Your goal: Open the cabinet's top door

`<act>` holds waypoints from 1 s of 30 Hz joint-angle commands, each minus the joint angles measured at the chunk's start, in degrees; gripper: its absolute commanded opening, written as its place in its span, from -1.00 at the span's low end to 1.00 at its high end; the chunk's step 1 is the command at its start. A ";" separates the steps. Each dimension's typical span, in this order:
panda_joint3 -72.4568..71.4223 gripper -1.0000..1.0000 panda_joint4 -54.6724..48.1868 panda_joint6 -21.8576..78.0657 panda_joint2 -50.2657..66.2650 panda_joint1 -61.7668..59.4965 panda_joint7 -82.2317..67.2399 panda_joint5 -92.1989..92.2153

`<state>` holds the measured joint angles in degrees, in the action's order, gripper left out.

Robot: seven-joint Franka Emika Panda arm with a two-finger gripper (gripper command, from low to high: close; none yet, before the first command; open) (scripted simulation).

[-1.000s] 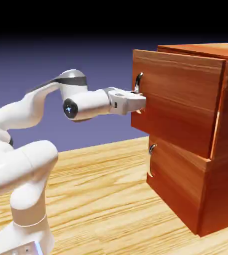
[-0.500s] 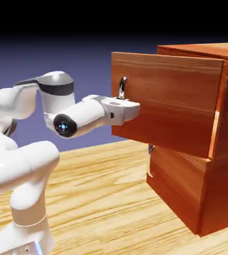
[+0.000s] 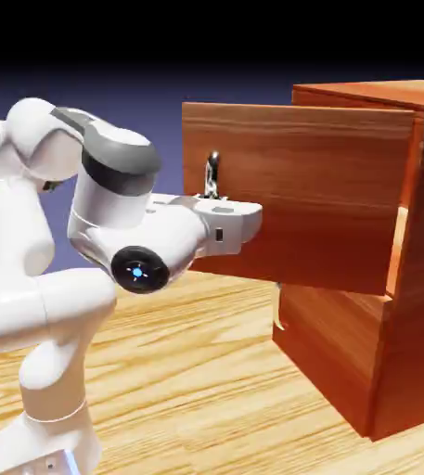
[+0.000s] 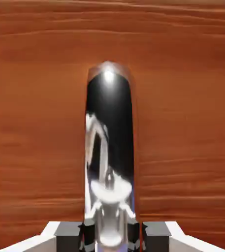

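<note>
Top door [image 3: 299, 195] is pulled well out from the cabinet [image 3: 419, 260], front panel hanging out over the table [image 3: 206, 371], its side visibly clear of the cabinet face. Its curved silver handle [image 3: 212, 174] sticks out of the front panel, upper end visible above the hand. Gripper [image 3: 238, 221] is clamped on that handle: in the hand view the handle [image 4: 109, 162] runs up from between the two grey fingertips [image 4: 67, 231], both pressed against its sides, with wood grain filling the rest of the picture. Arm is folded, elbow high at the exterior view's left, wrist level with the handle. Lower panel [image 3: 331, 339] is flush in the cabinet, its small handle [image 3: 278, 320] just visible under the extended top door.
</note>
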<state>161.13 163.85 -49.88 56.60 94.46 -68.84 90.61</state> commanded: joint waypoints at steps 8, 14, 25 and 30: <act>1.10 -1.00 -10.84 5.08 -16.62 -2.96 -11.25 -14.72; 1.14 -1.00 -20.70 7.46 -29.08 -3.34 -17.53 -24.59; -0.33 -1.00 -42.58 12.55 -51.47 -1.79 -23.36 -39.38; -0.92 1.00 -47.87 14.01 -56.19 -1.20 -23.67 -41.95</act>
